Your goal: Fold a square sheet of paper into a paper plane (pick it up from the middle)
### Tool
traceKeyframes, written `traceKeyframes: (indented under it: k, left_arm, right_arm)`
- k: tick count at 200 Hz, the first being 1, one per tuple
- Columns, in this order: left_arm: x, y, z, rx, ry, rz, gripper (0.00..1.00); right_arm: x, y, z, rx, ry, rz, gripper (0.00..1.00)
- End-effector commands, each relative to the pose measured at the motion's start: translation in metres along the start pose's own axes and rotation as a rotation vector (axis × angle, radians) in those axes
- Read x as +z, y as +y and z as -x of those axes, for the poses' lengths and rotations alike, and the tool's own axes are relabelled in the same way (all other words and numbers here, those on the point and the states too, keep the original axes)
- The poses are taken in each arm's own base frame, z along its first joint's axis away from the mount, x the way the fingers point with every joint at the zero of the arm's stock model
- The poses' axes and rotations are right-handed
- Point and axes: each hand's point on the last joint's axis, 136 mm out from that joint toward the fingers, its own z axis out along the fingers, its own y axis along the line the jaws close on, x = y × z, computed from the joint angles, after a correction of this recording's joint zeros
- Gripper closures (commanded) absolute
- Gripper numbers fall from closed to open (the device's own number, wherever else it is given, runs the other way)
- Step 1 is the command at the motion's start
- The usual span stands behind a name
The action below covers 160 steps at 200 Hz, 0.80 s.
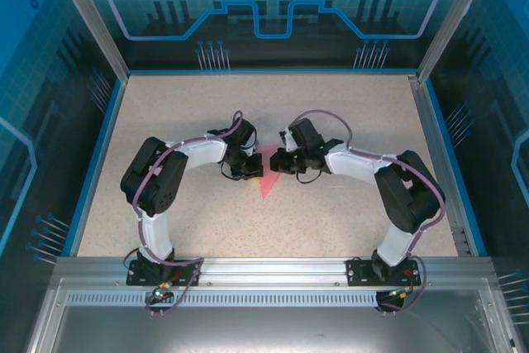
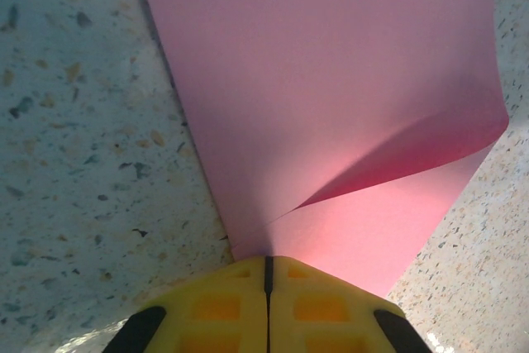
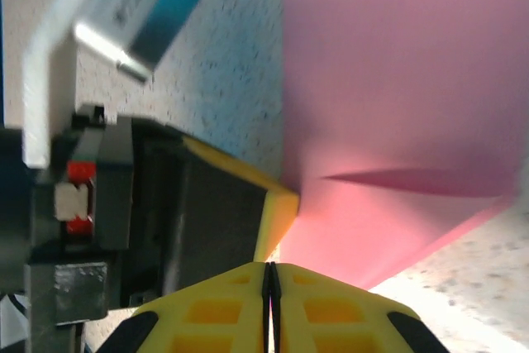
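Note:
The pink sheet of paper (image 1: 266, 182) lies between both grippers at the middle of the table, its lower corner pointing toward the arms' bases. In the left wrist view the paper (image 2: 331, 80) spreads away from my left gripper (image 2: 267, 264), whose yellow jaws are shut on its near edge; one flap curls up with a crease on the right. My right gripper (image 3: 269, 269) is slightly open above the paper (image 3: 397, 105), a pink sliver showing in its slit. The left gripper's yellow finger (image 3: 281, 204) sits close beside it. From above, left gripper (image 1: 254, 169) and right gripper (image 1: 280, 162) nearly touch.
The speckled table (image 1: 207, 221) is bounded by a blue rim and clear enclosure walls (image 1: 99, 121). An aluminium rail (image 1: 264, 270) carries the arm bases at the near edge. Both arms arch inward from left and right.

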Motion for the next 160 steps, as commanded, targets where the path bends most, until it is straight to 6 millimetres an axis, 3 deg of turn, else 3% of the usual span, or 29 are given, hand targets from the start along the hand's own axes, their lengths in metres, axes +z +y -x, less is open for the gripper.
traceKeyframes:
  k: [1,32,66,81,114,160]
  left_arm:
    - [0.019,0.047,-0.022,-0.044,0.080,0.183,0.93]
    - [0.019,0.048,-0.023,-0.045,0.081,0.189,0.93]
    - [0.019,0.052,-0.023,-0.043,0.082,0.211,0.93]
    - [0.019,0.053,-0.023,-0.040,0.085,0.216,0.93]
    - [0.018,0.054,-0.023,-0.036,0.082,0.222,0.94]
    - [0.019,0.054,-0.022,-0.037,0.081,0.221,0.94]
  right_arm:
    - [0.024,-0.014,-0.029,0.036,0.094,-0.018,0.89]
    - [0.040,-0.024,-0.033,0.067,0.122,-0.029,0.89]
    - [0.050,-0.048,-0.041,0.156,0.138,-0.071,0.90]
    - [0.046,-0.041,-0.039,0.163,0.135,-0.031,0.90]
    - [0.026,-0.020,-0.012,0.115,0.067,-0.003,0.90]
    - [0.038,-0.052,-0.015,0.181,0.095,-0.066,0.91]
